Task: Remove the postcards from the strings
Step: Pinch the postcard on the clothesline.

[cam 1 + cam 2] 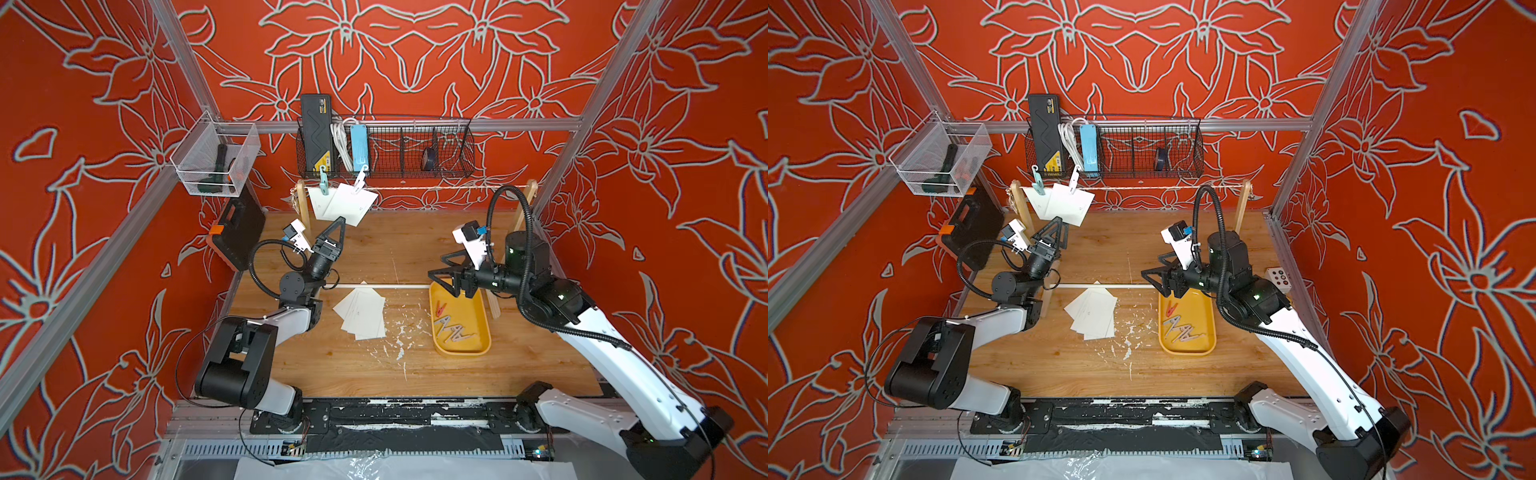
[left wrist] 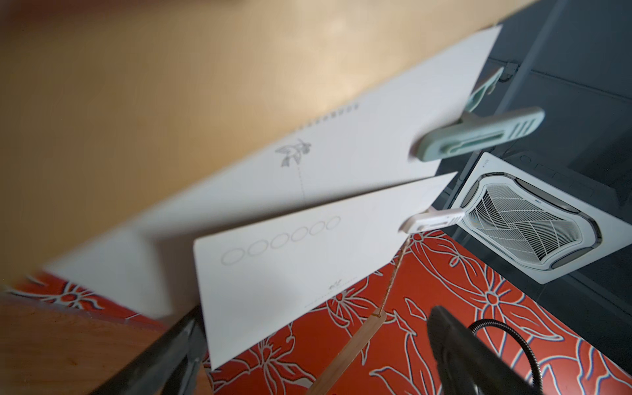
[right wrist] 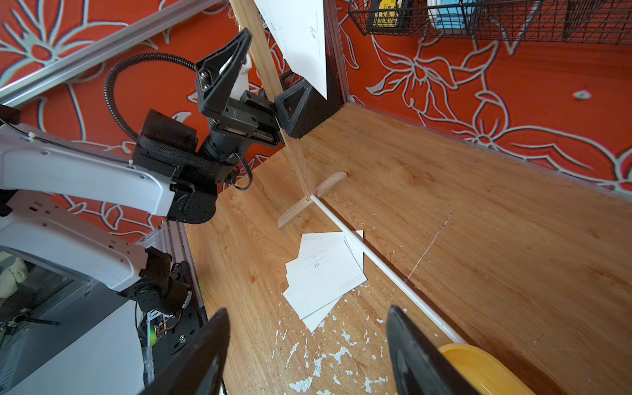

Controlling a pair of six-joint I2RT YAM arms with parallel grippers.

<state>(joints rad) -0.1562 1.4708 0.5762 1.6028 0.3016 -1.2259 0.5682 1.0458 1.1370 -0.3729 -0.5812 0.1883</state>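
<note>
Count: four postcards off, lying in a loose pile [image 1: 361, 311] on the table [image 1: 415, 249], just near of the white rod [image 1: 395, 286]. Two postcards hung at the far left end of the strings [image 1: 436, 188], overlapping; the rest of the line was bare.
- Left card [image 1: 319, 205]: pinned by a pale green peg [image 1: 323, 183].
- Right card [image 1: 353, 203]: pinned by a white peg [image 1: 360, 176], hanging tilted, in front of the other.

Left gripper [image 1: 338, 224]: raised at the right card's lower corner, fingers spread wide and holding nothing. In the left wrist view that corner sat between the fingers, close beside one of them [image 2: 171, 352]; no contact that I could confirm.

Right gripper [image 1: 436, 268]: over the far end of the yellow tray [image 1: 478, 328], well right of the hanging cards, fingers partly apart, empty. Several pegs [image 1: 451, 326] lay in the tray.

Judged step: taking hold of the fifth card. Next move likely calls for the left fingers to close on that corner alone, not on the card behind, and for the right arm to cross far left and squeeze the white peg open so the card comes free without tearing.
</note>
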